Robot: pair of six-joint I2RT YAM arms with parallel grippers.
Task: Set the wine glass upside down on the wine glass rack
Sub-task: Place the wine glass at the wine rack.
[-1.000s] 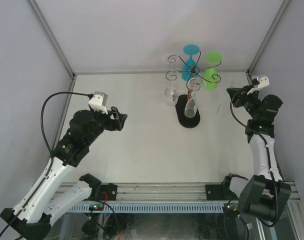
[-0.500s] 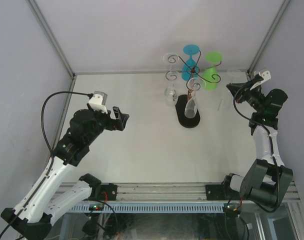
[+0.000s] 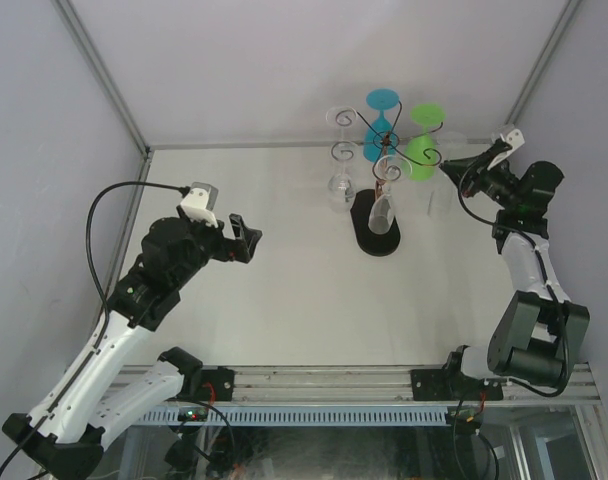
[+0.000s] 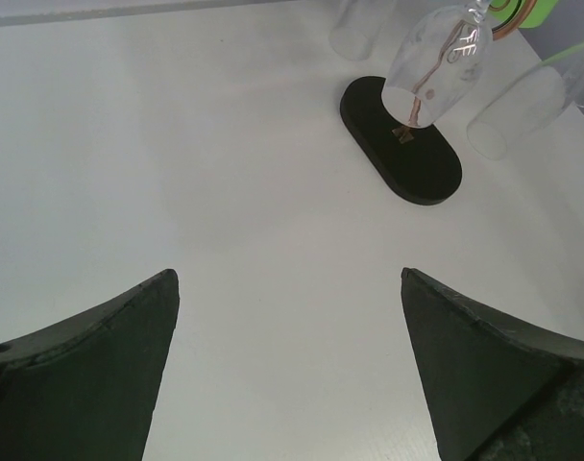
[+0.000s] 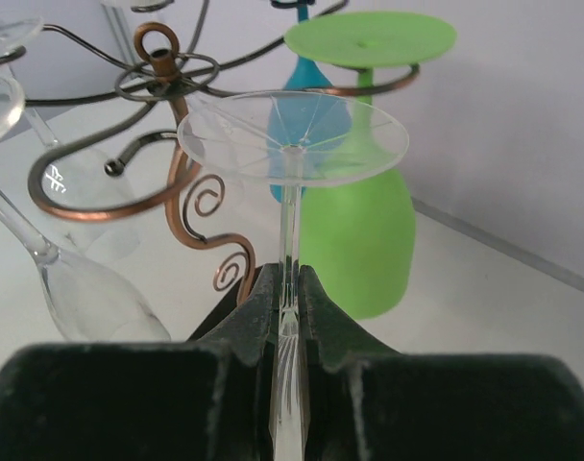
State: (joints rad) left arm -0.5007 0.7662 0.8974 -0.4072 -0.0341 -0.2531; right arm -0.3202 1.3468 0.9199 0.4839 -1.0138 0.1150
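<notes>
With the right end effector (image 5: 288, 288) clamped on the stem of the inverted clear wine glass (image 5: 292, 134) beside the wine glass rack (image 5: 163, 69), and the left end effector (image 4: 287, 279) open and empty, feed the stem in sideways with the foot level.

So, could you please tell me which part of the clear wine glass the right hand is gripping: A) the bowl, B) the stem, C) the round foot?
B: the right wrist view shows the right hand shut on the stem of the clear wine glass, below its foot.
</notes>
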